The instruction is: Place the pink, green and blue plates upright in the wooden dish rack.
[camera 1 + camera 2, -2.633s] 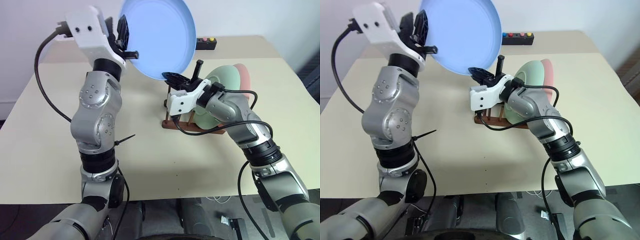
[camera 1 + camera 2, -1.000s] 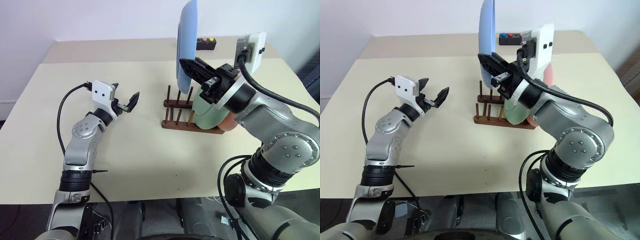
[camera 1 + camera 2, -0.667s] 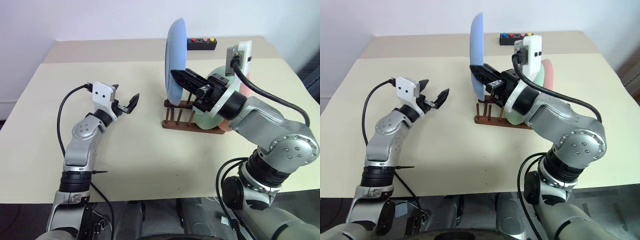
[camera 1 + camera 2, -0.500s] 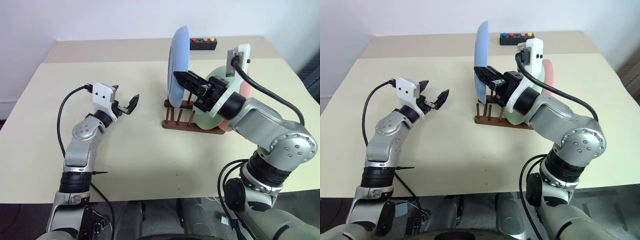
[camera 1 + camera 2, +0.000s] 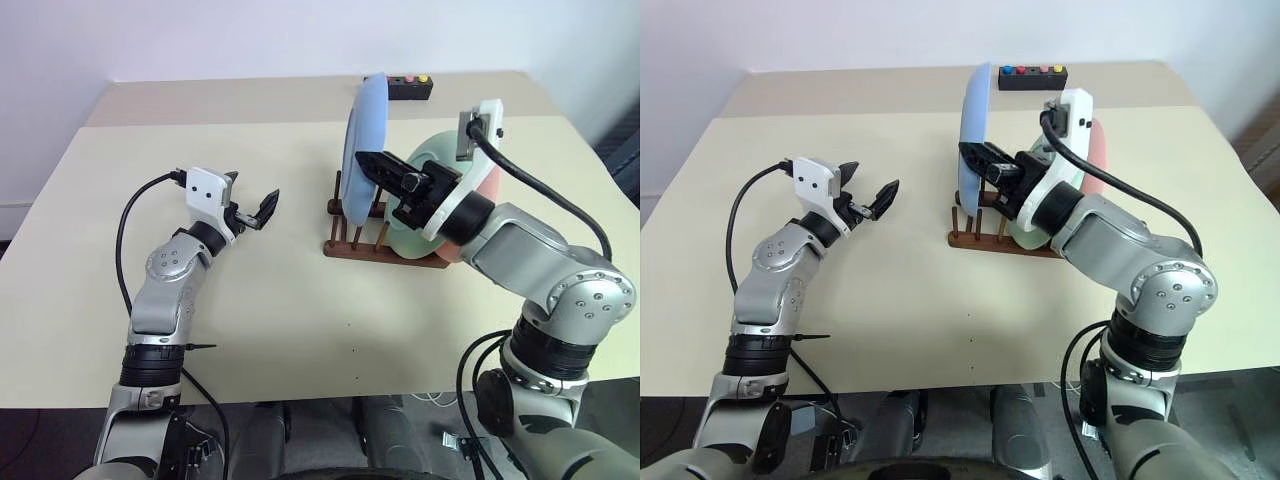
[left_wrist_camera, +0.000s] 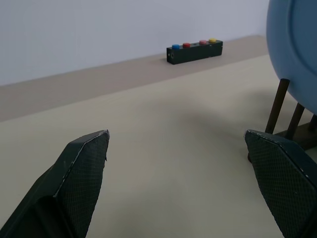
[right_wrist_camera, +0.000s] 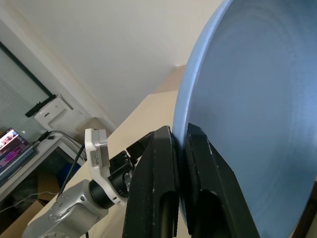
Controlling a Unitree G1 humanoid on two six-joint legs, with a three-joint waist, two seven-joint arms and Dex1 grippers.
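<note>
The light blue plate (image 5: 366, 130) stands on edge over the left end of the wooden dish rack (image 5: 372, 250). Its lower rim is down among the pegs, and I cannot tell whether it rests on the rails. My right gripper (image 5: 364, 160) is shut on the plate's rim, which sits between the two fingers (image 7: 159, 163) in the right wrist view. The green plate (image 5: 428, 160) and the pink plate (image 5: 1098, 150) stand upright in the rack to the right of the blue one. My left gripper (image 5: 250, 194) hangs open and empty over the table, left of the rack.
A black box with coloured buttons (image 5: 405, 88) lies at the table's far edge behind the rack. The beige table (image 5: 280, 310) spreads bare in front of the rack and to its left.
The right gripper has brought the blue plate down from high above the rack and rolled it, so its lower rim now sits among the left pegs. The left arm has come down from beside the plate to over the table.
</note>
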